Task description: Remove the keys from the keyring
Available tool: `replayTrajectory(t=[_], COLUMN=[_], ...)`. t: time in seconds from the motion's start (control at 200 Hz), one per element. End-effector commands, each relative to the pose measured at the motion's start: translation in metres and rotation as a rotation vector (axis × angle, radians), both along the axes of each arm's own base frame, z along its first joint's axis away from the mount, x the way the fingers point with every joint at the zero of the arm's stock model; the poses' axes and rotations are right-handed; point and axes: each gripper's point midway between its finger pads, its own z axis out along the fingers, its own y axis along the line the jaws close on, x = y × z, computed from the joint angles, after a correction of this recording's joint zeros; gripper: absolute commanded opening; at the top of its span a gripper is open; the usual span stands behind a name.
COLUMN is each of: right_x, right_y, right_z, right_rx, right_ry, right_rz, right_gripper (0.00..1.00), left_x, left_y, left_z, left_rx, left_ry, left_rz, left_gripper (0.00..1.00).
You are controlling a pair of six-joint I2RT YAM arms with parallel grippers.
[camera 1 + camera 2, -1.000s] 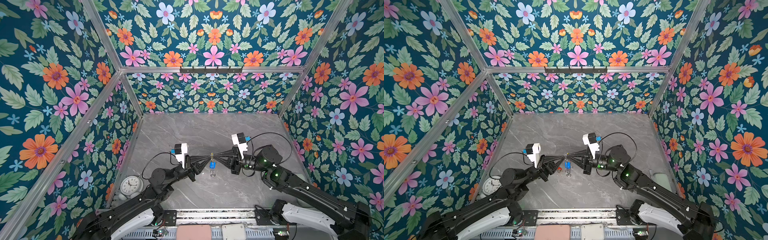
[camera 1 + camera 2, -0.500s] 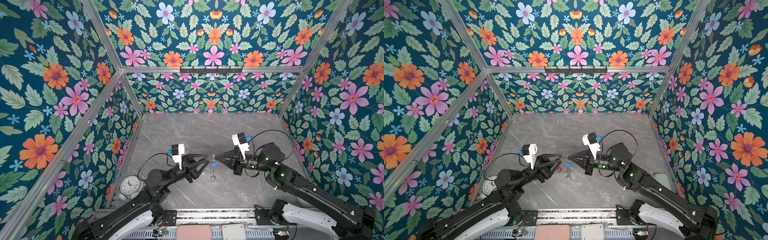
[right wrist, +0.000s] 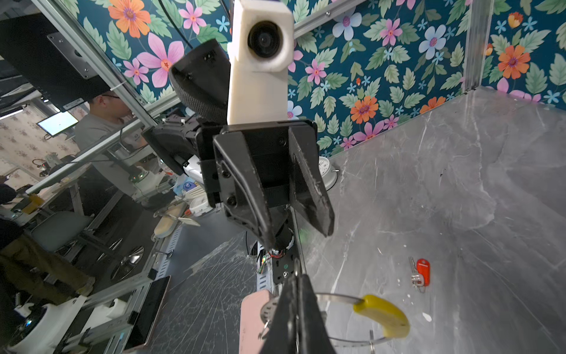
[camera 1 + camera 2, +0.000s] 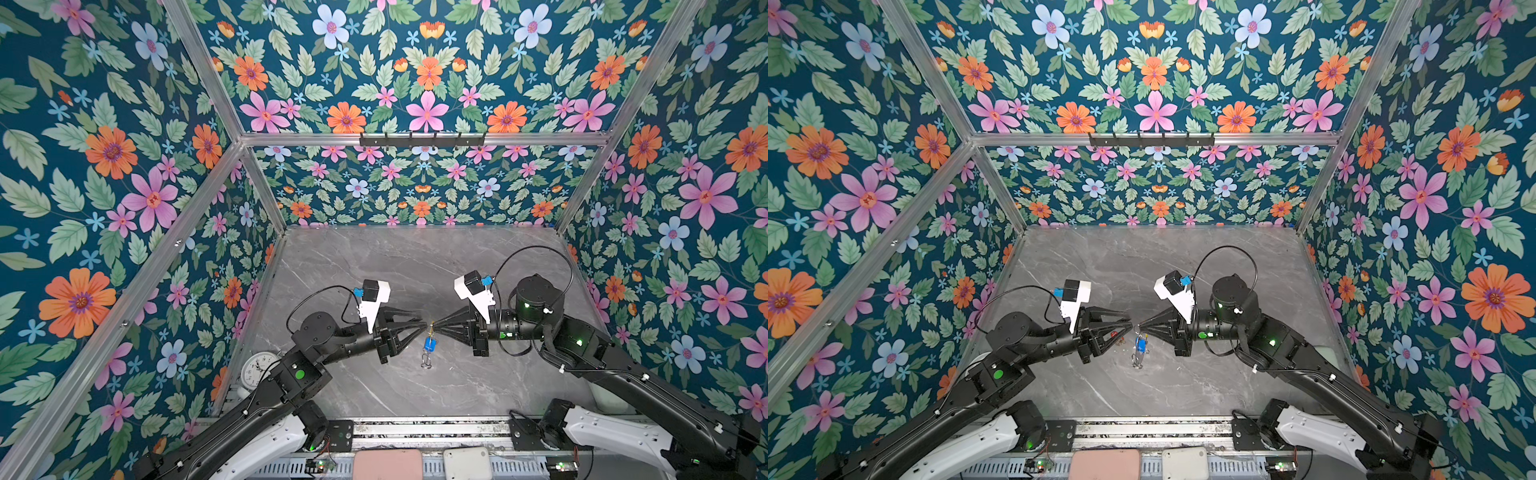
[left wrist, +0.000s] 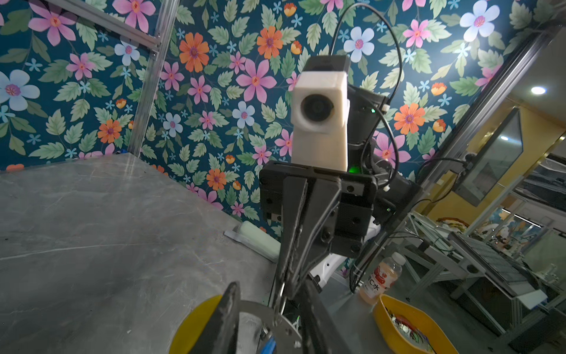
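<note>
In both top views the left pincer point(image 4: 423, 328) and the right pincer point(image 4: 435, 325) meet tip to tip above the middle of the grey table point(image 4: 415, 266). The keyring point(image 4: 431, 325) stands edge-on between them, and the blue-tagged key point(image 4: 429, 344) hangs below it. In a top view the red-tagged key point(image 4: 1113, 333) lies on the table under the left pincer, off the ring.

The left wrist view shows the left pincer's jaws apart on either side of the ring's grey rim, with the yellow segment point(image 5: 193, 325) outside one finger. Whether they touch the ring I cannot tell.

In the right wrist view the right pincer is clenched on the rim beside the yellow segment. The left pincer opposite is released, its fingers spread. The red-tagged key lies flat on the table, apart from the ring.
</note>
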Motion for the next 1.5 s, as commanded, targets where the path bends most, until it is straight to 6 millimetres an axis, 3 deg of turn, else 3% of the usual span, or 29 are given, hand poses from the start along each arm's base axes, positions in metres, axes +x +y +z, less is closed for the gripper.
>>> replayTrajectory(t=[0.0,0.55,1.075,1.495], right_x=[-0.008,-0.016,-0.014,-0.014], right_y=[-0.003,-0.006,-0.007,-0.007], right_z=[-0.007,-0.013,-0.012,-0.013], right_rx=[-0.054,-0.145,-0.162,-0.185], right_ry=[-0.017,-0.024,-0.039,-0.04], right_rz=[0.045,0.106,0.099,0.102], right_gripper=[0.0,0.0,0.0,0.0], left_x=[-0.01,-0.022,-0.025,-0.026], left_y=[-0.003,-0.016,-0.019,-0.02], left_z=[-0.014,-0.015,-0.025,-0.022], left_rx=[0.091,0.148,0.197,0.207], left_ry=[0.004,0.037,0.07,0.064], left_rz=[-0.063,-0.19,-0.227,-0.239], left_gripper=[0.33,0.22,0.23,0.17])
